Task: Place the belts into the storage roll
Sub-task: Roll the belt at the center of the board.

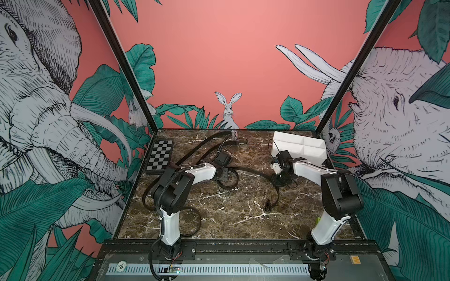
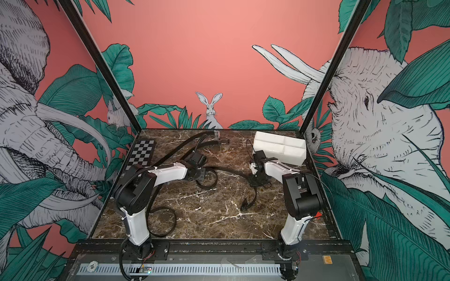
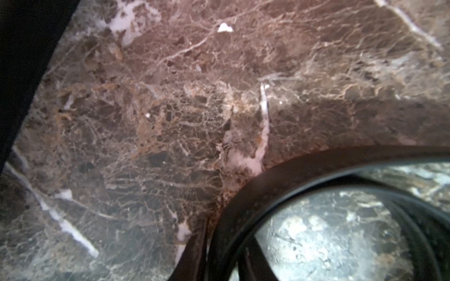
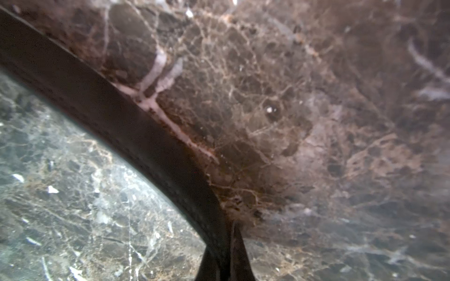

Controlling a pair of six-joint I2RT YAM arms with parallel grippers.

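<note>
One black belt (image 1: 253, 171) lies across the middle of the marble table, and both grippers are on it. My left gripper (image 1: 224, 176) is shut on the belt where it curls into a coil (image 3: 304, 170). A dark finger (image 3: 192, 262) shows on either side of the strap. My right gripper (image 1: 280, 181) is shut on the same belt (image 4: 121, 114), whose buckle end (image 1: 267, 205) trails toward the front. A second belt (image 1: 194, 150) lies at the back. A third belt (image 1: 198, 219) loops by the left arm's base. The white storage roll (image 1: 299, 146) sits at the back right; its compartments hold nothing.
A black-and-grey checkered board (image 1: 159, 155) lies at the back left. A ribbed cable hose (image 1: 168, 185) runs along the left arm. Black frame posts and printed walls close in the table on three sides. Bare marble (image 1: 231, 219) lies at the front centre.
</note>
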